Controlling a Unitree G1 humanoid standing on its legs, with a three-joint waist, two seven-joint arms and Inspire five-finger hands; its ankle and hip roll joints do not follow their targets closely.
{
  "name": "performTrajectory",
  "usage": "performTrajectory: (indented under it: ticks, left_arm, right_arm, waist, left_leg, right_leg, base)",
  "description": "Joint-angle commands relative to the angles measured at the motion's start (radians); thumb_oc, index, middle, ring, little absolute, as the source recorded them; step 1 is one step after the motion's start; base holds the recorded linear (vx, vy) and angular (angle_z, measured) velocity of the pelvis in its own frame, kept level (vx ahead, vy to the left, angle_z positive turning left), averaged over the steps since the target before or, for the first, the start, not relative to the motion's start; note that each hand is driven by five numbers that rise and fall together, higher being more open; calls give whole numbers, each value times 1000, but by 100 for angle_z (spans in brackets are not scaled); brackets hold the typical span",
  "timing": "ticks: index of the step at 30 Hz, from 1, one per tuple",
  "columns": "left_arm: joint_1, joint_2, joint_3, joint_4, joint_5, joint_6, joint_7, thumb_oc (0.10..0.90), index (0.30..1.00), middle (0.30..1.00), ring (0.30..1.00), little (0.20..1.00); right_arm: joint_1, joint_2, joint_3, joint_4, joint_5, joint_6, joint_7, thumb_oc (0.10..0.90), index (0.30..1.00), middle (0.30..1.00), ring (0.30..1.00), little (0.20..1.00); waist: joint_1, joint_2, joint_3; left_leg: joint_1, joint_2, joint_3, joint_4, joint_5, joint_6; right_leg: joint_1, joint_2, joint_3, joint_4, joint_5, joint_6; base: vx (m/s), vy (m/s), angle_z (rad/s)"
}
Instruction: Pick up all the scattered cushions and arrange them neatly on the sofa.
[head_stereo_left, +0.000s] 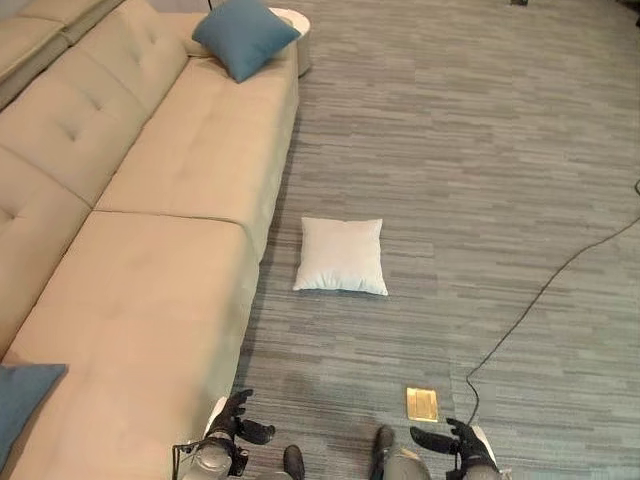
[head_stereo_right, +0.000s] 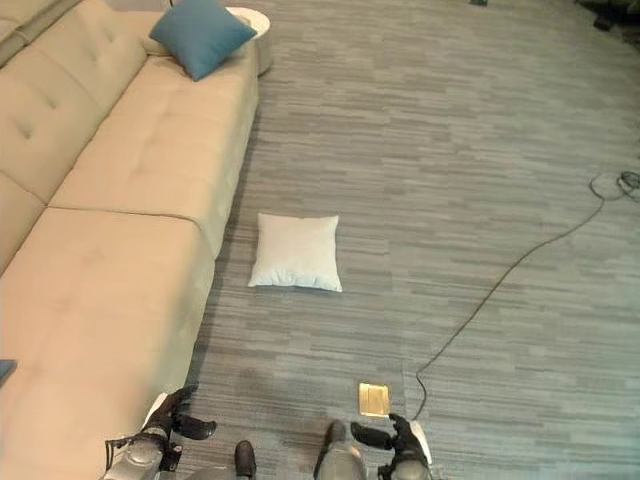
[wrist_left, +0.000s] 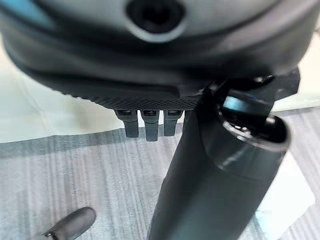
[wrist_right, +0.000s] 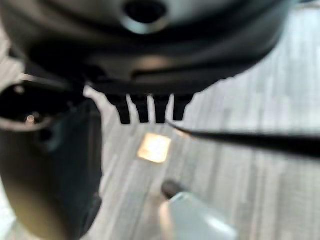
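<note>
Both hands hang low with nothing in them — the left hand (head_stereo_left: 237, 421) by the sofa's (head_stereo_left: 170, 290) front edge, the right hand (head_stereo_left: 458, 437) near a small gold plate (head_stereo_left: 421, 404) in the floor. Their fingers look loose and straight.

The white cushion (head_stereo_left: 341, 255) lies flat on the carpet, just beside the sofa. It looks soft and light — best held by two opposite edges.

One blue cushion (head_stereo_left: 244, 35) rests at the sofa's far end. Another blue cushion (head_stereo_left: 20, 402) is cut off at the near edge.

A grey striped carpet floor (head_stereo_left: 480, 180) carries 1 small brass floor plate (head_stereo_left: 421, 404); a round white side table (head_stereo_left: 298, 30) stands at the far end
</note>
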Motion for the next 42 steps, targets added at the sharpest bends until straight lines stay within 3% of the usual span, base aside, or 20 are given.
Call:
performTrajectory:
  ticks: [1,3,4,5,6,7,10,14,17,18,22,26,27,28,29,31,35,37,39,42]
  left_arm:
    - [-18,-17,27,-36,-3,-35,26,800,900,900,900,900]
    - [-19,-39,17,-17,-10,-35,19,800,900,900,900,900]
    - [-19,-39,17,-17,-10,-35,19,800,900,900,900,900]
    - [-26,-49,3,-23,-17,-33,12,800,900,900,900,900]
    - [-26,-49,3,-23,-17,-33,12,800,900,900,900,900]
    - [-29,-51,-1,-41,-27,-36,7,800,900,900,900,900]
    - [-28,-52,-4,-47,-33,-34,3,800,900,900,900,900]
    - [-38,-55,-13,-33,-17,-21,8,800,900,900,900,900]
    - [-38,-55,-14,-26,-12,-20,12,800,900,900,900,900]
    - [-35,-53,-13,-27,-13,-20,12,800,900,900,900,900]
    - [-13,-50,4,-22,-18,-15,10,800,900,900,900,900]
    - [-2,-49,17,-4,-23,-12,9,800,900,900,900,900]
    - [1,-39,21,-10,-24,-12,10,800,900,900,900,900]
    - [1,-39,21,-10,-24,-11,10,800,900,900,900,900]
    - [-2,-27,20,-32,-26,-12,11,800,900,900,900,900]
    - [-9,-14,13,-47,-26,-16,16,800,900,900,900,900]
    - [-19,-11,11,-46,-21,-18,14,800,900,900,900,900]
    - [-23,-10,10,-41,-18,-18,13,800,900,900,900,900]
    - [-28,-11,10,-29,-10,-20,12,800,900,900,900,900]
    - [-29,-16,9,-18,2,-24,16,800,900,900,900,900]
  right_arm:
    - [24,-80,13,-10,-12,-17,-13,800,900,900,900,900]
    - [38,-77,7,-8,2,-31,-17,800,900,900,900,900]
    - [38,-76,7,-8,2,-31,-17,800,900,900,900,900]
    - [38,-82,-1,-6,18,-36,-24,800,900,900,900,900]
    - [38,-81,-1,-6,18,-36,-24,800,900,900,900,900]
    - [44,-86,-6,-3,29,-38,-27,800,900,900,900,900]
    - [51,-87,-11,5,37,-35,-26,800,900,900,900,900]
    - [62,-83,-13,8,55,-37,-30,800,900,900,900,900]
    - [62,-80,-10,11,55,-38,-35,800,900,900,900,900]
    - [61,-78,-9,13,59,-39,-39,800,900,900,900,900]
    - [75,-66,-6,0,51,-33,-35,800,900,900,900,900]
    - [77,-54,-6,17,38,-25,-30,800,900,900,900,900]
    - [76,-49,-5,26,24,-20,-22,800,900,900,900,900]
    - [76,-49,-5,26,24,-20,-22,800,900,900,900,900]
    - [69,-52,-6,23,24,-18,-20,800,900,900,900,900]
    - [63,-51,-9,23,29,-17,-19,800,900,900,900,900]
    - [45,-58,-8,27,26,-19,-17,800,900,900,900,900]
    - [39,-62,-6,26,27,-20,-17,800,900,900,900,900]
    - [32,-70,-8,22,24,-19,-17,800,900,900,900,900]
    - [35,-77,-7,13,23,-21,-16,800,900,900,900,900]
  waist:
    - [5,-13,-37]
    - [-3,-12,-48]
    - [-6,-14,-52]
    - [-4,-23,-31]
    - [-7,-25,-35]
    - [-1,-31,-13]
    - [2,-39,-3]
    - [14,-58,-6]
    - [23,-51,-10]
    - [37,-43,-12]
    - [49,-40,-29]
    - [63,-53,-55]
    - [67,-55,-65]
    - [68,-56,-65]
    - [55,-50,-49]
    - [44,-38,-35]
    - [35,-15,-25]
    - [34,-16,-23]
    - [27,-12,-17]
    - [11,-21,-5]
  left_leg:
    - [4,-31,-135,132,-180,-4]
    - [-15,-1,-139,219,-176,-49]
    - [-21,-3,-141,219,-173,-49]
    - [-102,28,-120,394,-126,-80]
    - [-108,26,-122,394,-124,-80]
    - [-167,71,-81,529,-85,-90]
    - [-199,100,-45,583,-65,-88]
    - [-279,60,-28,423,-94,-66]
    - [-301,54,-38,293,-22,-74]
    - [-322,49,-41,199,40,-89]
    - [-311,56,-3,136,67,-78]
    - [-291,37,-1,156,43,-59]
    - [-238,11,18,153,-4,-18]
    - [-239,11,19,153,-4,-18]
    - [-208,0,16,156,-27,7]
    - [-179,-5,11,152,-46,22]
    - [-123,-4,4,128,-71,19]
    - [-102,-8,-6,128,-98,12]
    - [-96,-6,-10,129,-93,12]
    - [-68,-15,-36,130,-113,0]
  right_leg:
    - [55,38,-34,-30,38,1]
    - [97,60,-52,-53,21,-24]
    - [94,57,-54,-55,23,-24]
    - [136,65,-73,-69,2,-48]
    - [132,63,-75,-70,4,-48]
    - [172,76,-98,-80,-23,-78]
    - [203,88,-109,-89,-43,-99]
    - [262,117,-113,-136,-72,-92]
    - [290,141,-113,-148,-89,-86]
    - [321,166,-107,-152,-109,-82]
    - [354,187,-99,-133,-145,-78]
    - [369,160,-92,-74,-162,-55]
    - [319,100,-99,101,-129,-12]
    - [317,99,-97,104,-131,-12]
    - [254,65,-92,255,-74,22]
    - [186,42,-78,353,-39,30]
    - [159,6,-134,254,-76,-6]
    - [157,-4,-136,235,-98,1]
    - [113,-4,-151,148,-51,-11]
    - [87,1,-94,22,6,8]
  base:
    - [350,-298,32]
    - [233,-282,34]
    - [111,-288,24]
    - [35,-166,31]
    - [96,-334,37]
    - [51,-168,19]
    - [121,-210,13]
    - [249,-110,30]
    - [234,-23,16]
    - [277,-12,2]
    - [333,51,-8]
    - [272,108,-24]
    - [247,169,-22]
    - [336,261,-18]
    - [89,95,-15]
    - [133,109,6]
    - [218,-3,13]
    - [214,-86,8]
    - [119,-125,3]
    - [173,-163,4]
